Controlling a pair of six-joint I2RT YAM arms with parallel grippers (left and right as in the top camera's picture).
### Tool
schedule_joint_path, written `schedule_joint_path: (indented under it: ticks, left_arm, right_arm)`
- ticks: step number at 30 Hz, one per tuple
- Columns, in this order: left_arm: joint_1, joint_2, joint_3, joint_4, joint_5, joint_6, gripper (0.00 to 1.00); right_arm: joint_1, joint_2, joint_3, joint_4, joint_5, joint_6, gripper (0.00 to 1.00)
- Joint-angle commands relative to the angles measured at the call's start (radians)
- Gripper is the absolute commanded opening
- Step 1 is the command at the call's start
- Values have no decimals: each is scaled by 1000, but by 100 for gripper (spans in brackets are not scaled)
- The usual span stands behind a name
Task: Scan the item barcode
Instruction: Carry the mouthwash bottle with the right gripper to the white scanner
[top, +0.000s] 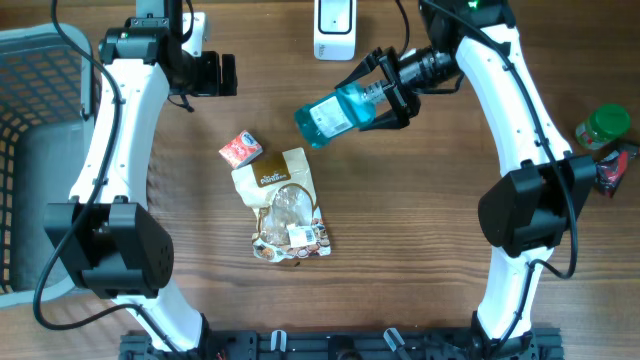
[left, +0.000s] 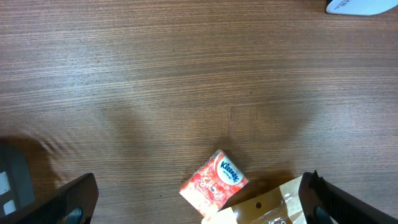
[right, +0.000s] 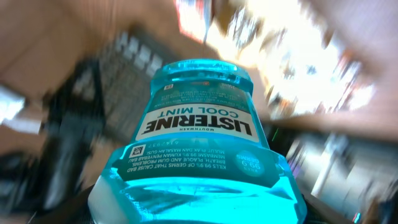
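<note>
My right gripper (top: 385, 95) is shut on a blue Listerine mouthwash bottle (top: 335, 115) and holds it tilted in the air, just below and right of the white scanner (top: 335, 28). In the right wrist view the bottle (right: 199, 137) fills the frame with its label upside down, and the background is blurred. My left gripper (top: 222, 75) hangs open at the back left with nothing between its fingers. In the left wrist view it (left: 199, 199) is above a red Kleenex pack (left: 214, 180).
The Kleenex pack (top: 240, 148) and a tan snack pouch (top: 285, 205) lie mid-table. A grey basket (top: 35, 120) stands at the left edge. A green-lidded jar (top: 603, 127) and a red packet (top: 615, 165) sit at the right edge.
</note>
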Motion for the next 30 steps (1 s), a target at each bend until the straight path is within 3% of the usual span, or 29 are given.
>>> schedule_joint_path:
  ticks: [1, 5, 16, 30]
  left_arm:
    - [-3, -5, -7, -1, 16, 5, 100]
    - [-3, -5, -7, -1, 16, 5, 100]
    - [-3, -5, -7, -1, 16, 5, 100]
    - [-3, -5, -7, -1, 16, 5, 100]
  right_arm:
    - [-4, -18, 30, 125, 186, -83, 55]
    - [-4, -18, 30, 371, 194, -163, 55]
    - [12, -18, 30, 841, 406, -405, 56]
    - [53, 119, 29, 1111, 578, -673, 56]
